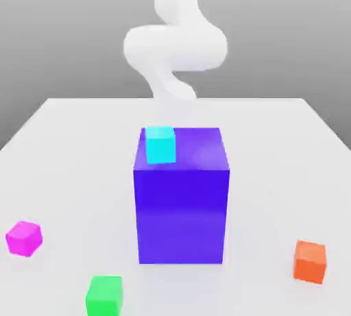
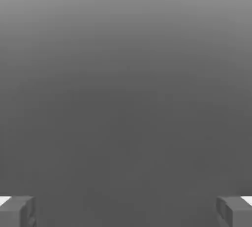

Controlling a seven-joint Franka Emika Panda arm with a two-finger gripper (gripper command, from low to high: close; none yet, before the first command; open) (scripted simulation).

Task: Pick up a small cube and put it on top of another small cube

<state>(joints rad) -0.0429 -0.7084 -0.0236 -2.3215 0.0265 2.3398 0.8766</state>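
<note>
My pincer (image 2: 126, 211) stands fully open, holding nothing (both fingertips bare in the hand view). The small magenta cube (image 1: 24, 238) sits on the white tabletop (image 1: 82, 150) at the exterior view's near left, well apart from my white arm (image 1: 175, 47) behind the big blue-violet block (image 1: 182, 198).

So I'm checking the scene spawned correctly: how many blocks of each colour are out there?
Magenta cube: 1
Green cube: 1
Orange cube: 1
Cyan cube: 1
Big blue-violet block: 1
Total: 5
</note>
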